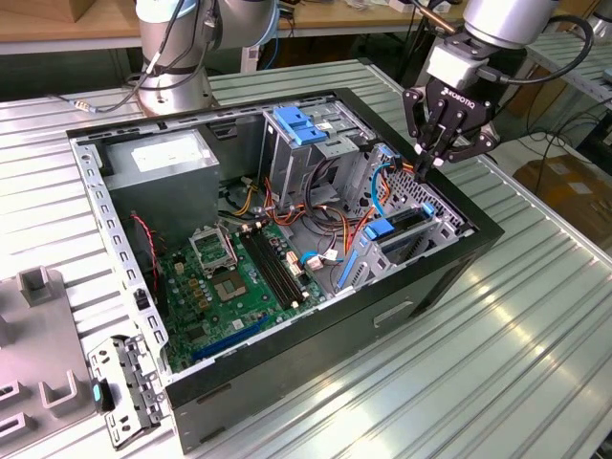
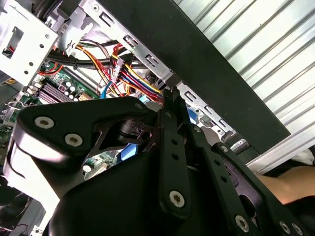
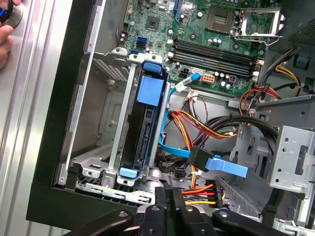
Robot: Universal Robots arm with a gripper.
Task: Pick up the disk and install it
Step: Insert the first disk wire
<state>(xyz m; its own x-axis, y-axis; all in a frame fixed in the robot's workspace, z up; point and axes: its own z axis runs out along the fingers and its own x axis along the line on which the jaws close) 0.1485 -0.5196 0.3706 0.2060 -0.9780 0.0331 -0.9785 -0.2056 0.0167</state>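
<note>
Your gripper (image 1: 442, 145) hangs above the edge of an open black computer case (image 1: 449, 277) that lies on its side on a ribbed metal table (image 1: 535, 363). Its black fingers (image 1: 426, 122) are drawn together, tips nearly meeting, and something thin most likely sits between them. In the first wrist view the same fingertips (image 3: 173, 199) stand pressed side by side with no gap you could call open.

The disk (image 3: 143, 129) sits directly below and just ahead of the gripper, already standing on edge in a metal drive bay (image 3: 118, 123) against the case wall. Its dark body is framed by bright blue rails, with a blue tab at each end. In the exterior view the disk (image 1: 406, 228) lies just under the gripper, apart from it and not touched.

Beside the disk, on the side away from the case wall, a thin blue data cable (image 3: 216, 164) loops across, next to a bundle of red, yellow and orange power wires (image 3: 197, 123). Farther from the gripper lies the green motherboard (image 1: 234, 287), with its black memory slots (image 3: 214, 51) and the metal processor socket (image 3: 258, 19).

Well away from the gripper, a larger drive cage carries a light-blue latch plate (image 1: 301, 124). A grey power supply (image 1: 163, 158) fills the case's far corner beyond that.

A person's hand (image 3: 5, 39) rests on the table outside the case wall.
</note>
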